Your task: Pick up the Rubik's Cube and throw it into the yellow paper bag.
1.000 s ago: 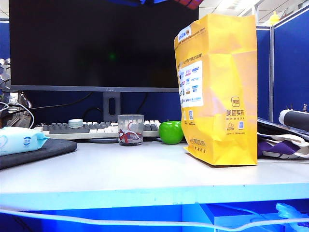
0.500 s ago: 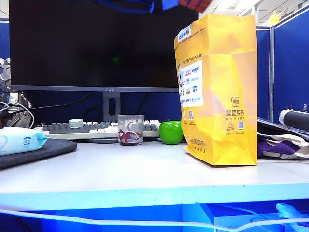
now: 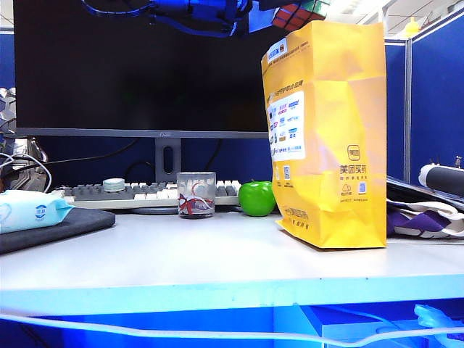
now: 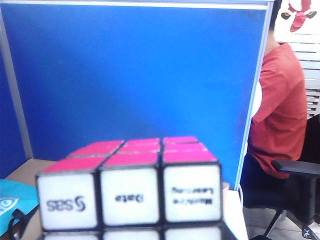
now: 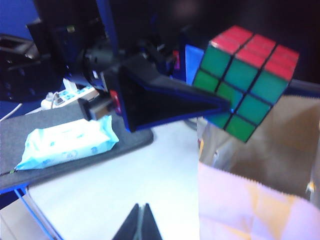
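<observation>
Right wrist view is showing the Rubik's Cube [image 5: 245, 82] clamped in the left hand [image 5: 222, 105], its dark fingers pressing on opposite faces, hanging in the air just over the open mouth of the yellow paper bag [image 5: 250, 212]. In the exterior view the cube [image 3: 299, 12] is sitting at the very top edge, beside the near corner of the bag [image 3: 326, 138] rather than squarely above it. The cube is looking rigid and light, with smooth plastic faces that could be slipping a little; gripping flat on two opposite faces, as the left hand is doing, seems the safest hold, since corners would be twisting out. The bag is thin creased paper standing on the desk [image 3: 217, 264] and would probably be tipping if knocked. The right hand [image 5: 139, 222] is hovering above the desk with its fingertips pressed together, holding nothing. Compared with a second ago, the left arm and cube are coming down into the exterior view, where only a sliver was showing
</observation>
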Robot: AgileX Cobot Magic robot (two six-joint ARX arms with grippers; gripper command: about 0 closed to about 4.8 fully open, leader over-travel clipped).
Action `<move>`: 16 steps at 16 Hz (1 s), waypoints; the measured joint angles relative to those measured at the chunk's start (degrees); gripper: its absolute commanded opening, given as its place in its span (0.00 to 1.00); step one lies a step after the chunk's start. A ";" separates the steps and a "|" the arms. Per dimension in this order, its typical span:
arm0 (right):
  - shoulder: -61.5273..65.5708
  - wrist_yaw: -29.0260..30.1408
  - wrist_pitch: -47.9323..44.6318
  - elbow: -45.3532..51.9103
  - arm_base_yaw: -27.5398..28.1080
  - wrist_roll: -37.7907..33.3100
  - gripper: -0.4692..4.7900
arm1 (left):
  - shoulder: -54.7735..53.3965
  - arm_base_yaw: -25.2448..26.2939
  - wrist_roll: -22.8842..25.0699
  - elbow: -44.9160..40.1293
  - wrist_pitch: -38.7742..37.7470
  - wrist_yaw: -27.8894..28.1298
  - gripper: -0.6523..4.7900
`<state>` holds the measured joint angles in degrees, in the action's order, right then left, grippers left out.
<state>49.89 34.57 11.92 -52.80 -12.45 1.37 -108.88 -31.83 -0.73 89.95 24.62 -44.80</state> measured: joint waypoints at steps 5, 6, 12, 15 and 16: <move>0.02 0.00 -0.94 0.00 0.02 0.00 0.09 | 0.00 0.00 -1.09 0.00 -0.44 0.11 0.97; 0.13 0.02 -1.11 0.00 0.02 0.00 0.09 | 0.02 -0.02 -1.51 0.24 -0.13 1.57 1.00; 0.72 0.04 -2.08 0.00 0.02 0.00 0.09 | 0.44 -0.28 -2.97 0.48 0.42 7.52 0.69; 0.79 -0.61 -2.25 0.00 0.17 0.02 0.09 | 11.37 1.25 -1.27 0.44 -5.97 3.91 0.21; 0.07 -2.99 -2.73 0.04 0.48 0.04 0.09 | 18.56 3.45 4.24 0.74 -13.68 4.92 0.21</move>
<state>49.95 31.57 9.19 -52.75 -11.97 1.41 -90.32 -28.38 3.51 90.70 10.94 -39.88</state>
